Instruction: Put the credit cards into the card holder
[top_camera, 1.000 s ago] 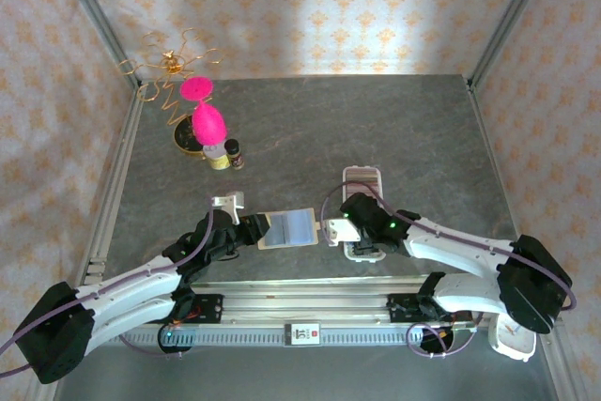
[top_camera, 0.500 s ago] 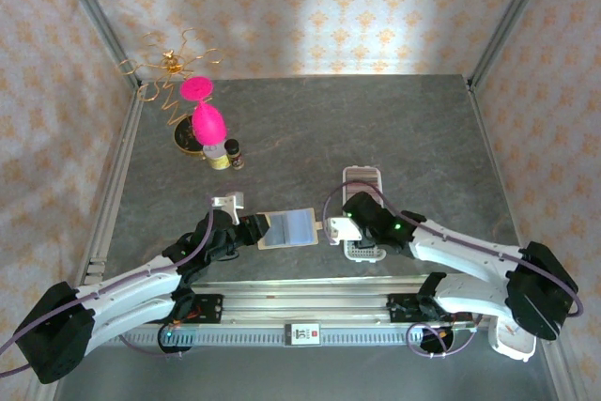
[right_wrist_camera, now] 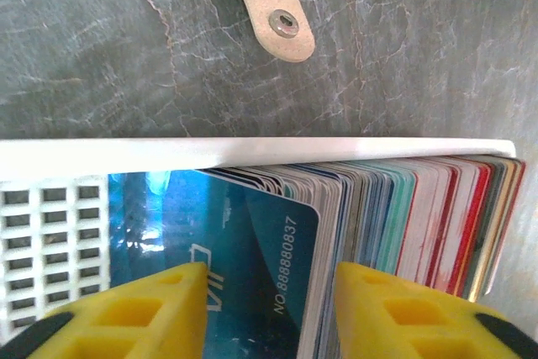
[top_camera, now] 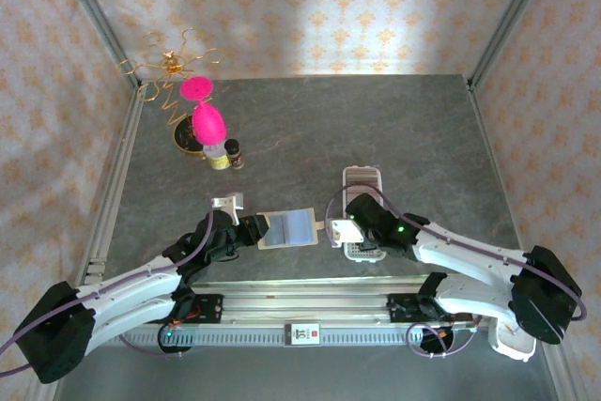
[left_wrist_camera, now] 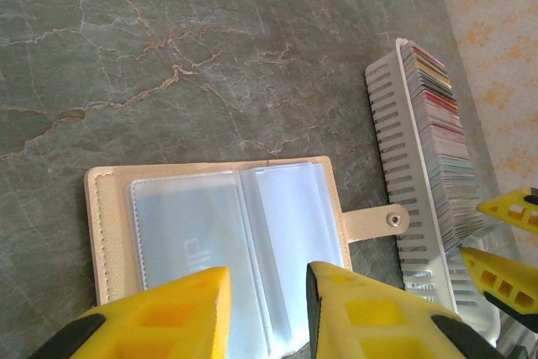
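Card holder [left_wrist_camera: 227, 233]: tan, open flat on the tabletop [left_wrist_camera: 168, 56], clear sleeves up, snap tab toward the white tray [left_wrist_camera: 395, 149] of upright credit cards [right_wrist_camera: 403, 208]. Left hand [left_wrist_camera: 267, 279] narrowly parted over holder's near edge, contact unclear. Right hand [right_wrist_camera: 269, 279] parted, straddling front blue card [right_wrist_camera: 252, 241].

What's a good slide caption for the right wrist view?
The right gripper, open, straddles a blue credit card in the white tray, the card holder's snap tab lying beyond.

Grey marbled table [top_camera: 376, 129], open card holder [top_camera: 286, 229], white tray [top_camera: 362, 178] beside it, two jars [top_camera: 225, 154]
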